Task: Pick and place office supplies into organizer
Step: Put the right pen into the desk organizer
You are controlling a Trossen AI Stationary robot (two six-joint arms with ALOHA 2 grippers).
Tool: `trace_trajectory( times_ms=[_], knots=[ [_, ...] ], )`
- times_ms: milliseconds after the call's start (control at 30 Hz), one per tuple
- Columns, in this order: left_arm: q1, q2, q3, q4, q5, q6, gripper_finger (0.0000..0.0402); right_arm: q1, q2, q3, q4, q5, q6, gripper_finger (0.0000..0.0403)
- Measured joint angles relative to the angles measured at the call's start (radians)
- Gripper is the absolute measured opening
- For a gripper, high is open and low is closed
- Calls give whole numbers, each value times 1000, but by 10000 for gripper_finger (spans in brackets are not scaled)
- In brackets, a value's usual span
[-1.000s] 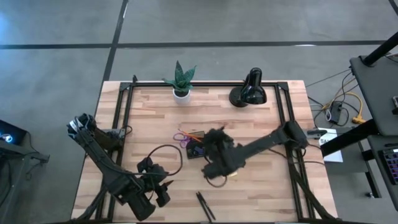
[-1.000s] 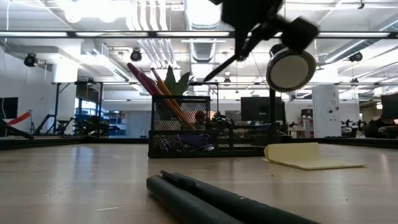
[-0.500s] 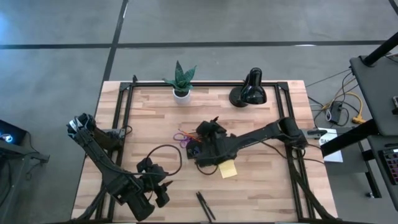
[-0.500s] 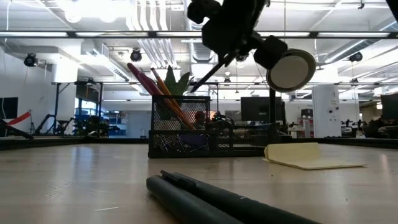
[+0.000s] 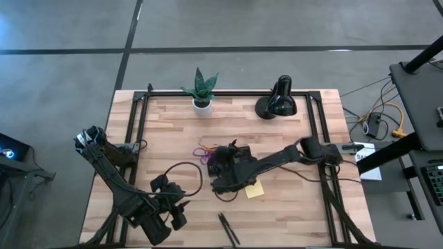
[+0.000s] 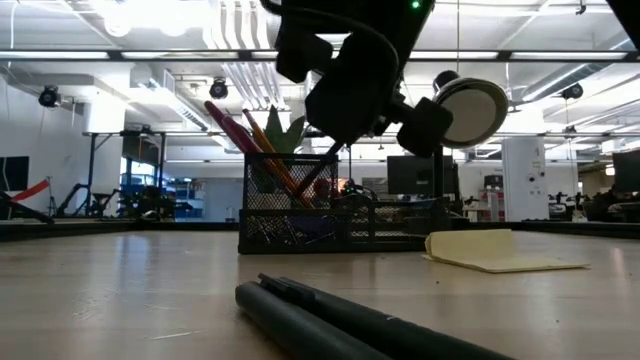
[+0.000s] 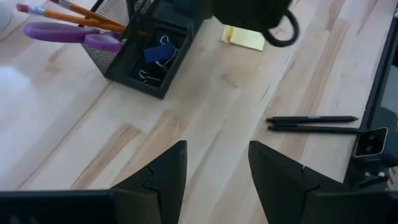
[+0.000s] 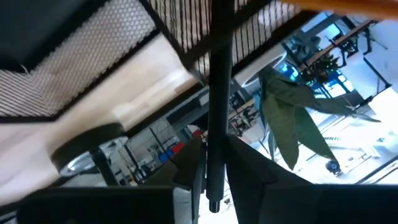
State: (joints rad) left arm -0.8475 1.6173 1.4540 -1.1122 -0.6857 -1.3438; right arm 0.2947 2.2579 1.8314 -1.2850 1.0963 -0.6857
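Overhead lights line the open workshop behind a pale wooden worktop (image 5: pixel 173 138), where a two-armed robot is filing office supplies into a black mesh organizer (image 6: pixel 300 205). At centre, the right gripper (image 5: pixel 223 166) hangs over the organizer, its fingers (image 8: pixel 194 165) pinched narrow on a black pen (image 8: pixel 217 106) tilted down toward the mesh cup. That cup already holds an orange pencil (image 7: pixel 74 9) and purple-handled scissors (image 7: pixel 62 31), while binder clips (image 7: pixel 152 59) lie in the low tray beside it.

The step in hand looks like delivery of the pen; the next move would call for lowering its tip inside the cup's rim before letting go, clear of the items already leaning there.

Near the worktop's front edge, two more black pens (image 7: pixel 311 123) lie side by side, and a yellow sticky-note pad (image 6: pixel 500 250) sits just beside the organizer, both awaiting collection. The left gripper (image 7: pixel 214 168) waits at the front left corner, fingers partly open and empty.
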Motion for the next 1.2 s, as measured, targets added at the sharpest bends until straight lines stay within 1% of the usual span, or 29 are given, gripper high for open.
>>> trace_trajectory(
  times_ms=[267, 467, 533, 600, 667, 700, 733, 767, 833, 867, 933, 1000, 1033, 1067, 1133, 1200],
  knots=[
    [0, -1, 0, 2, 12, 113, 157, 29, 1, 77, 53, -26, 54, 89],
    [1, -13, 0, 2, 20, 181, 157, 48, 1, 95, 139, -65, 56, 123],
    [1, -21, 0, 2, 23, 196, 157, 56, 1, 94, 147, -44, 63, 134],
    [1, -31, 0, 2, 24, 203, 157, 73, 1, 94, 147, 14, 79, 143],
    [1, -43, 0, 1, 24, 204, 157, 106, -4, 101, 135, 45, 151, 149],
    [1, -48, 0, 0, 24, 204, 157, 128, -5, 116, 122, 34, 207, 151],
    [1, -52, 0, -1, 24, 204, 157, 152, -7, 139, 102, -8, 270, 152],
    [1, -55, 0, -3, 24, 204, 157, 174, -8, 170, 71, -81, 340, 152],
    [1, -59, 0, -2, 24, 203, 157, 215, -13, 241, 32, -301, 551, 150],
    [1, -60, 0, -3, 24, 202, 157, 226, -15, 272, 31, -430, 685, 148],
    [1, -61, 0, -2, 24, 202, 157, 233, -16, 316, 40, -678, 1032, 142],
    [1, -60, -2, -3, 26, 202, 157, 225, -16, 326, 71, -851, 1370, 136],
    [1, -59, -2, -2, 26, 202, 157, 220, -16, 321, 100, -915, 1489, 133],
    [1, -57, -2, -1, 26, 206, 157, 218, -16, 307, 153, -956, 1568, 131],
    [3, -54, -5, 4, 26, 220, 157, 219, -15, 270, 231, -999, 1670, 129],
    [4, -54, -9, 4, 27, 226, 157, 222, -5, 235, 246, -1032, 1781, 128]
  ],
)
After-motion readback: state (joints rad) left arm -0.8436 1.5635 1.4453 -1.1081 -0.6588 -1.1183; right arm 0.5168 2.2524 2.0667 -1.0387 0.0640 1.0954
